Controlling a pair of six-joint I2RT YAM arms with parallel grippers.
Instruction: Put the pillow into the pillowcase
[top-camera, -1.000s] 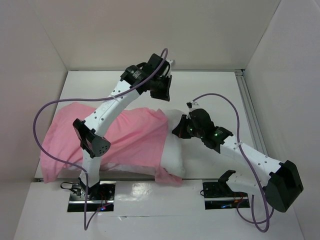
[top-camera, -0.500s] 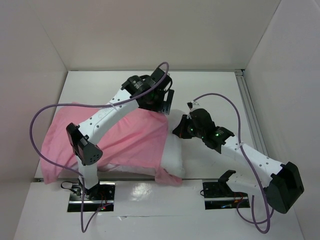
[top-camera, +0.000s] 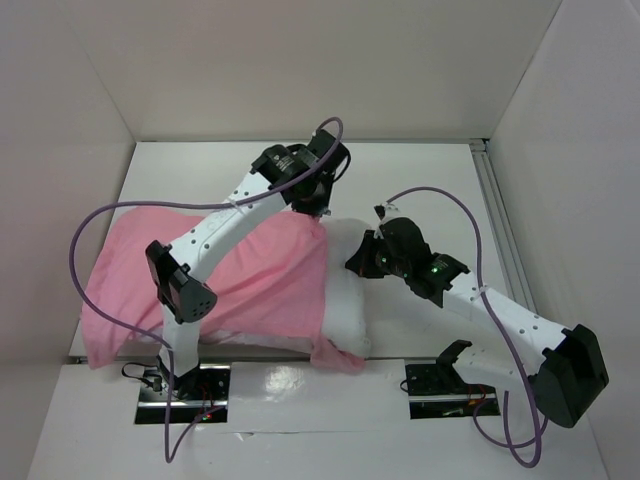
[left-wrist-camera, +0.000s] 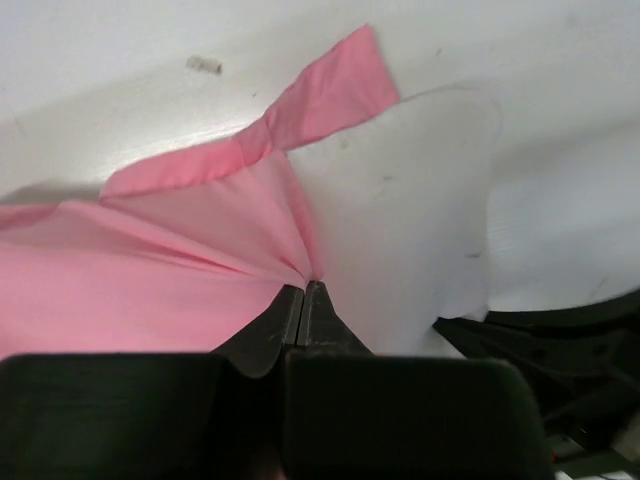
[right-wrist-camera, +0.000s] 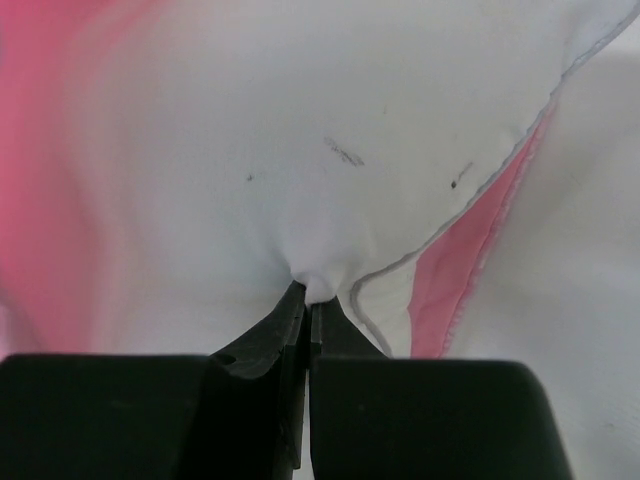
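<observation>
The pink pillowcase lies across the left half of the table and covers most of the white pillow, whose right end sticks out. My left gripper sits at the far corner of the case's mouth. In the left wrist view that gripper is shut on a pinch of the pillowcase right beside the pillow. At the pillow's exposed end my right gripper presses in. Seen from the right wrist, this gripper is shut on a fold of the pillow, with a strip of pillowcase to its right.
White walls close in the table on three sides. An aluminium rail runs along the right edge. Purple cables loop above both arms. The pillow and case reach the table's near edge.
My left gripper came down from above the far side onto the pillowcase's mouth, opened briefly and shut on its edge. The right gripper kept its hold and place.
</observation>
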